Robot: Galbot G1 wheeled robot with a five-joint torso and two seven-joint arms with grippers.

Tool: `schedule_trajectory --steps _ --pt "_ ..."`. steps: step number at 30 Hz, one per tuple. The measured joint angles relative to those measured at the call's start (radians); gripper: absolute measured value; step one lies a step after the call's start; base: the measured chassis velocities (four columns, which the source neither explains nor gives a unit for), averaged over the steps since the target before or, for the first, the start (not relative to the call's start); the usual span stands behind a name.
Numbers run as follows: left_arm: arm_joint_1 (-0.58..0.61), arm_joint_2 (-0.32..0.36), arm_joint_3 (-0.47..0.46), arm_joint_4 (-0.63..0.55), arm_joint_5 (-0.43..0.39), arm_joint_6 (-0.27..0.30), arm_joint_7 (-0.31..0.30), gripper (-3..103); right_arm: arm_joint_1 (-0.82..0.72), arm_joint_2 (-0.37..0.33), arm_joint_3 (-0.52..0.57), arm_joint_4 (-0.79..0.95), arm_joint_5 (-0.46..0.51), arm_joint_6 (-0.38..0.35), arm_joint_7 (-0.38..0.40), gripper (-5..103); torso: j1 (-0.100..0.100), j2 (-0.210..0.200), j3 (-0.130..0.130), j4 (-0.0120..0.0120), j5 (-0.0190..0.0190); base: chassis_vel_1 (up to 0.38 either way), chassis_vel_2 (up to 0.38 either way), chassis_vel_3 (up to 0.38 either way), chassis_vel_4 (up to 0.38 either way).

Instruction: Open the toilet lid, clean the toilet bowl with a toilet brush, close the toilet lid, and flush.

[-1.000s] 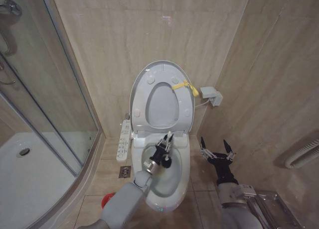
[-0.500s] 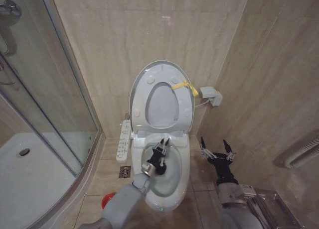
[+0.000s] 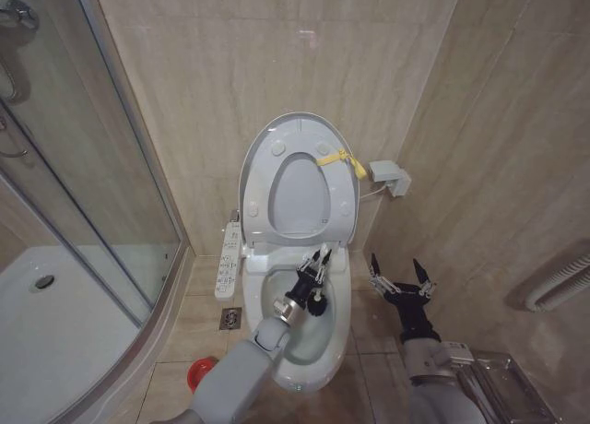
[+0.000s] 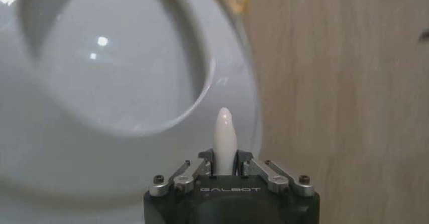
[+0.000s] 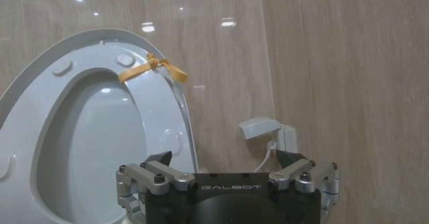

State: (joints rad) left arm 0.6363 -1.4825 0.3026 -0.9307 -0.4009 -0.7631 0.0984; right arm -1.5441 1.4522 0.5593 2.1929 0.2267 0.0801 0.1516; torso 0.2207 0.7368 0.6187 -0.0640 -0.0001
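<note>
Gripping one toilet brush, left gripper.

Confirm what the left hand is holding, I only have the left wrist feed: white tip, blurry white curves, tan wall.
Observer: The left hand is shut on the toilet brush; in the head view its dark bristle head sits below the hand, inside the toilet bowl.
Operator: Lid state?
Observer: The toilet lid stands raised against the back wall with the seat up too, a yellow tie at its rim.
Operator: Where's the right hand?
Observer: The right hand is open, low beside the bowl on the robot's right, holding nothing.
Operator: Brush holder?
Observer: A red holder is on the floor left of the bowl, partly behind the left arm.
</note>
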Motion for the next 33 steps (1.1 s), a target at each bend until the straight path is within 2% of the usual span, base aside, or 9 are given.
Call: schedule_trajectory --steps 3,8,14,16,17,18,21,26,33 --pt "-0.025 0.005 -0.017 0.089 -0.001 -0.022 0.003 22 0.000 0.000 0.000 0.000 0.000 0.000 0.000 100 0.000 0.000 0.000 0.0003 0.0001 0.000 0.000 0.000 0.000" --pt "-0.034 0.019 -0.034 0.087 -0.002 -0.026 0.005 22 0.000 0.000 0.000 0.000 0.000 0.000 0.000 100 0.000 0.000 0.000 0.0003 0.0001 0.000 0.000 0.000 0.000" --pt "0.003 0.018 -0.052 -0.073 0.027 0.039 -0.033 22 0.000 0.000 0.000 0.000 0.000 0.000 0.000 100 0.000 0.000 0.000 -0.0001 0.0000 0.000 0.000 0.000 0.000" --pt "0.034 0.010 -0.071 -0.134 0.091 0.069 -0.071 22 0.000 0.000 0.000 0.000 0.000 0.000 0.000 100 0.000 0.000 0.000 0.0000 0.0001 0.000 0.000 0.000 0.000" --pt "0.034 0.010 -0.071 -0.134 0.091 0.069 -0.071 22 0.000 0.000 0.000 0.000 0.000 0.000 0.000 100 0.000 0.000 0.000 0.0000 0.0001 0.000 0.000 0.000 0.000" --pt "0.054 0.007 -0.087 -0.167 0.147 0.076 -0.092 22 0.000 0.000 0.000 0.000 0.000 0.000 0.000 100 0.000 0.000 0.000 -0.0003 0.0000 0.000 0.000 0.000 0.000" --pt "0.099 0.042 -0.098 -0.281 0.223 0.101 -0.116 22 0.000 0.000 0.000 0.000 0.000 0.000 0.000 100 0.000 0.000 0.000 0.0002 0.0001 0.000 0.000 0.000 0.000" --pt "0.147 0.092 -0.105 -0.403 0.256 0.134 -0.146 22 0.000 0.000 0.000 0.000 0.000 0.000 0.000 100 0.000 0.000 0.000 0.0003 0.0000 0.000 0.000 0.000 0.000" --pt "0.198 0.087 -0.129 -0.480 0.265 0.149 -0.168 22 0.000 0.000 0.000 0.000 0.000 0.000 0.000 100 0.000 0.000 0.000 0.0000 0.0001 0.000 0.000 0.000 0.000"
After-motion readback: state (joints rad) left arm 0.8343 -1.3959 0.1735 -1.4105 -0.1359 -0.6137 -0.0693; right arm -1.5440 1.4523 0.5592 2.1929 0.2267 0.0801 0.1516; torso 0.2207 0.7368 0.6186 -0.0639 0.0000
